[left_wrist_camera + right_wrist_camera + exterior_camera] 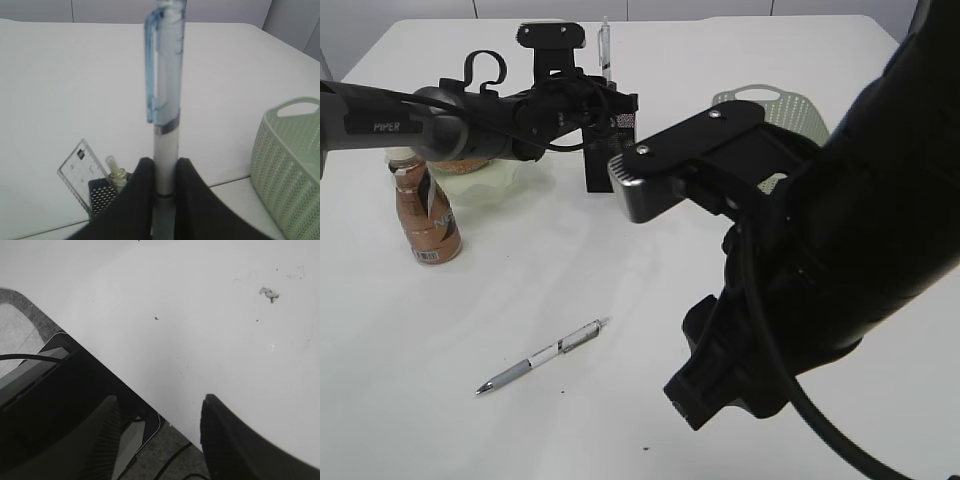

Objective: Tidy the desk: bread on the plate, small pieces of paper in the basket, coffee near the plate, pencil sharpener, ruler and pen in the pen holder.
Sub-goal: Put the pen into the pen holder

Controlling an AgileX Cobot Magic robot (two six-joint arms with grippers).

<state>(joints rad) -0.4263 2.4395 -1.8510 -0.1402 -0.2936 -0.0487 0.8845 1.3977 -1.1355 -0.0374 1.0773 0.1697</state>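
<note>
1. Landmark: the black mesh pen holder (610,150), standing near the far middle of the white table (620,280). All positions below are given relative to it.
2. Right arm (840,250): nearest the exterior camera, well in front of and to the right of the pen holder. In the right wrist view the right gripper (160,440) has its jaws standing apart with nothing between them; it hangs over the table's near edge, with bare tabletop and floor beneath.
3. Silver pen (542,356): lies flat on the table, well in front of the pen holder and slightly left, apart from both grippers.
4. Coffee bottle (425,212): upright, left of and in front of the pen holder. Just behind it is a pale green plate (485,182) with bread (450,160) on it, largely hidden by the left arm.
5. Left gripper (162,187): at the pen holder, closed narrowly on the lower barrel of a clear pen (166,100) with a blue clip. The pen stands upright between the jaws, its upper half rising above them.
6. In the left wrist view, the pen holder's rim shows just left of the jaws, with a clear ruler (80,167) leaning out of it.
7. Green basket (770,108): right of the pen holder, partly behind the right arm.
</note>
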